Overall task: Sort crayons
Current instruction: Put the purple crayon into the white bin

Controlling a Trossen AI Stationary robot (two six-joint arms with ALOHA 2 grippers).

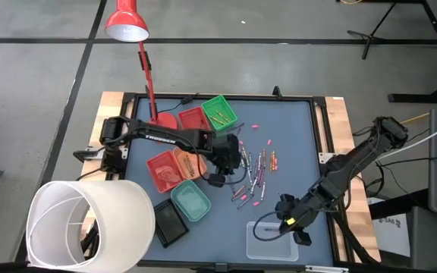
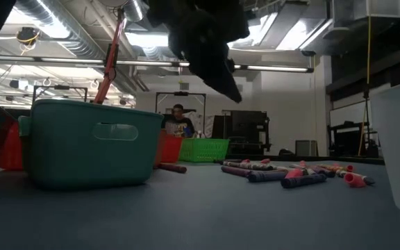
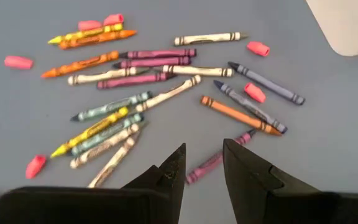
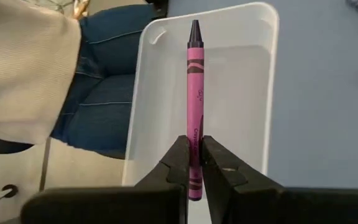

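The right end effector (image 4: 194, 163) was clamped on a purple crayon (image 4: 194, 93), holding it lengthwise over the clear tray (image 4: 253, 93) at the tabletop's near edge. A clean drop called for lowering inside the walls before letting go. The left end effector (image 3: 202, 163) hovered with fingers apart above the loose crayons (image 3: 160, 81) mid-tabletop.

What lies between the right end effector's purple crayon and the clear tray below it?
Nothing: in the right wrist view the purple crayon hangs over the empty clear tray.
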